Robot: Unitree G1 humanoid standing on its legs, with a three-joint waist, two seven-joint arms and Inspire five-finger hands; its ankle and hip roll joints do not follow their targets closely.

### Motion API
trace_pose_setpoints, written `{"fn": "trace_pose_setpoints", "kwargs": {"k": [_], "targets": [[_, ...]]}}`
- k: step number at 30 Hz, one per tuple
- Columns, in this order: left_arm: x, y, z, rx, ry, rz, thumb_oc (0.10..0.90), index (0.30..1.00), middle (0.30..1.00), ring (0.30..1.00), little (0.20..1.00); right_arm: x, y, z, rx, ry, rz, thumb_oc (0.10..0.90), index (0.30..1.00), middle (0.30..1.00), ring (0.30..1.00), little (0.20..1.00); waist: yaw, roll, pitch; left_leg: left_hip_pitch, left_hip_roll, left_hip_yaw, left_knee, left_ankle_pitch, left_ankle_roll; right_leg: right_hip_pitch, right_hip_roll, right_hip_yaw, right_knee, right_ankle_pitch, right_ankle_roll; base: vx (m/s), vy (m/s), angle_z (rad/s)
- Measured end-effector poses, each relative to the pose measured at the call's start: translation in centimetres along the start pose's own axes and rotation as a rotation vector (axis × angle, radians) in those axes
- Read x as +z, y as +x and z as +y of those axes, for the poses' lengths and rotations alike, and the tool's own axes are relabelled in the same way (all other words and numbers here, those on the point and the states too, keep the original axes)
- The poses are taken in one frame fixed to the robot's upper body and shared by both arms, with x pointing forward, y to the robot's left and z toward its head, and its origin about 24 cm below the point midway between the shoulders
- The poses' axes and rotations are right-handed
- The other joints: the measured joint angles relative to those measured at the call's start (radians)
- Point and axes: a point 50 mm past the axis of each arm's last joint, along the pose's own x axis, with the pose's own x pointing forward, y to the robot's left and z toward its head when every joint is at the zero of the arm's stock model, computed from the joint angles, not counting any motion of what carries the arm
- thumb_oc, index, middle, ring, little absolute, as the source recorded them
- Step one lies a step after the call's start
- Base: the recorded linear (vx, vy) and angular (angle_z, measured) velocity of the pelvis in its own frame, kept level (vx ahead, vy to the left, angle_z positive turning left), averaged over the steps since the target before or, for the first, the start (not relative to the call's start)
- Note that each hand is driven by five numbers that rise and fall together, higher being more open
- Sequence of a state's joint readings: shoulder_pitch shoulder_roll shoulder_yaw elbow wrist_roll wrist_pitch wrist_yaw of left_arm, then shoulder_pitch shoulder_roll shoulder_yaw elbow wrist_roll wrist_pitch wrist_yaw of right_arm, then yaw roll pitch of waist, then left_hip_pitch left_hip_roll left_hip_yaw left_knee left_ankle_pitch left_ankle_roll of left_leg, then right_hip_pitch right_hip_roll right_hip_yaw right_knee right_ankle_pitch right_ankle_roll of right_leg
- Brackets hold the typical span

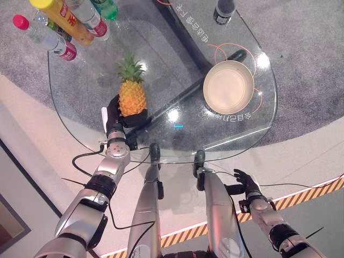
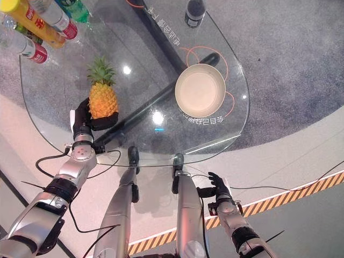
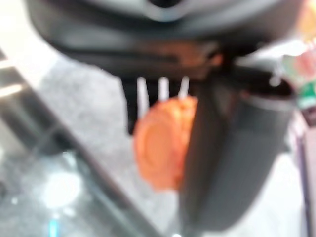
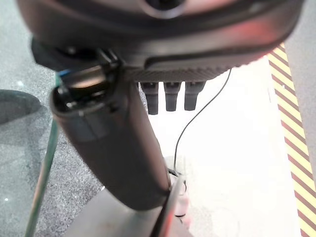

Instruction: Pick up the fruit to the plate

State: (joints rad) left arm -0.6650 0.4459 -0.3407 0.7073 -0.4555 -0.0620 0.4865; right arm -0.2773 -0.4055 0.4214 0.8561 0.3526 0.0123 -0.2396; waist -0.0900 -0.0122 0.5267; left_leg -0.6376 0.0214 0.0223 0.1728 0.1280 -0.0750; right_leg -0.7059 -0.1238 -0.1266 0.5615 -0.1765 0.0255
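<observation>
A pineapple (image 1: 131,92) with a green crown lies on its side on the glass table (image 1: 86,102), on its left half. My left hand (image 1: 117,119) is curled round the fruit's lower part, thumb on one side and fingers on the other; the left wrist view shows the orange pineapple (image 3: 160,148) between the thumb and fingers. A beige round plate (image 1: 228,86) lies empty on the table's right half, well apart from the fruit. My right hand (image 1: 247,184) hangs below the table's near edge with relaxed fingers (image 4: 168,96), holding nothing.
Several bottles (image 1: 59,24) stand at the table's far left corner. A dark bottle (image 1: 223,12) stands at the far edge, beyond the plate. A yellow-and-black striped line (image 1: 301,198) runs across the floor at the lower right.
</observation>
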Motion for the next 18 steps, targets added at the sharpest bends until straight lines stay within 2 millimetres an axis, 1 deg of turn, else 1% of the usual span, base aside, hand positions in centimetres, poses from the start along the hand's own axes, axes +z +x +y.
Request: {"fn": "trace_pose_setpoints", "kwargs": {"k": [3, 6, 8, 9, 10, 12, 16, 18], "targets": [[-0.4, -0.1, 0.1, 0.001, 0.004, 0.015, 0.100, 0.300, 0.300, 0.300, 0.200, -0.1, 0.1, -0.1, -0.005, 0.001, 0.010, 0.800, 0.900, 0.900, 0.900, 0.900, 0.002, 0.000, 0.000, 0.009, 0.001, 0.001, -0.001, -0.002, 0.002, 0.009, 0.002, 0.007, -0.004, 0.001, -0.001, 0.00, 0.000, 0.00], [-1.5, -0.6, 0.3, 0.001, 0.014, 0.048, 0.100, 0.300, 0.300, 0.300, 0.200, -0.6, 0.1, 0.2, -0.006, 0.020, 0.036, 0.800, 0.900, 0.900, 0.900, 0.900, 0.004, 0.000, 0.000, 0.046, 0.001, 0.004, -0.011, -0.002, 0.003, 0.042, 0.001, 0.007, -0.009, 0.001, -0.001, 0.00, 0.000, 0.00], [-2.2, -0.8, 0.5, 0.006, 0.016, 0.069, 0.100, 0.300, 0.300, 0.300, 0.200, -1.1, 0.1, -0.1, -0.024, 0.096, 0.069, 0.800, 0.900, 0.900, 0.900, 0.900, 0.007, 0.000, 0.000, 0.067, 0.002, 0.012, -0.016, -0.003, 0.003, 0.060, 0.001, 0.013, -0.012, 0.000, -0.001, 0.01, 0.005, -0.04], [-2.2, -0.8, 0.5, 0.006, 0.016, 0.069, 0.100, 0.300, 0.300, 0.300, 0.200, -1.1, 0.1, -0.1, -0.024, 0.096, 0.069, 0.800, 0.900, 0.900, 0.900, 0.900, 0.007, 0.000, 0.000, 0.067, 0.002, 0.012, -0.016, -0.003, 0.003, 0.060, 0.001, 0.013, -0.012, 0.000, -0.001, 0.01, 0.009, -0.06], [-3.0, -1.1, 0.8, 0.014, 0.008, 0.096, 0.100, 0.300, 0.300, 0.300, 0.200, -1.5, 0.1, -0.1, -0.036, 0.151, 0.096, 0.800, 0.900, 0.900, 0.900, 0.900, 0.006, 0.000, 0.000, 0.089, 0.002, 0.015, -0.018, -0.003, 0.004, 0.084, 0.003, 0.017, -0.019, 0.001, -0.001, 0.02, 0.012, -0.07], [-3.4, -1.3, 1.0, 0.016, 0.010, 0.108, 0.100, 0.300, 0.300, 0.300, 0.200, -2.0, 0.1, -0.2, -0.058, 0.216, 0.119, 0.800, 0.900, 0.900, 0.900, 0.900, 0.009, 0.001, 0.000, 0.103, 0.004, 0.022, -0.020, -0.005, 0.003, 0.095, 0.004, 0.021, -0.025, 0.000, 0.001, 0.02, 0.017, -0.07], [-4.3, -1.7, 1.3, 0.023, 0.016, 0.132, 0.100, 0.300, 0.300, 0.300, 0.200, -2.6, 0.0, -0.8, -0.167, 0.359, 0.165, 0.800, 0.900, 0.900, 0.900, 0.900, 0.009, 0.002, 0.001, 0.131, 0.003, 0.026, -0.032, -0.005, 0.004, 0.119, 0.005, 0.023, -0.030, 0.000, 0.002, 0.00, 0.000, 0.00], [-4.8, -2.0, 1.5, 0.030, 0.017, 0.146, 0.100, 0.300, 0.300, 0.300, 0.200, -2.5, 0.0, -1.4, -0.233, 0.419, 0.162, 0.800, 0.900, 0.900, 0.900, 0.900, 0.010, 0.005, 0.002, 0.142, 0.005, 0.027, -0.034, -0.007, 0.007, 0.131, 0.007, 0.025, -0.035, 0.001, 0.002, 0.01, 0.028, -0.05]]}}
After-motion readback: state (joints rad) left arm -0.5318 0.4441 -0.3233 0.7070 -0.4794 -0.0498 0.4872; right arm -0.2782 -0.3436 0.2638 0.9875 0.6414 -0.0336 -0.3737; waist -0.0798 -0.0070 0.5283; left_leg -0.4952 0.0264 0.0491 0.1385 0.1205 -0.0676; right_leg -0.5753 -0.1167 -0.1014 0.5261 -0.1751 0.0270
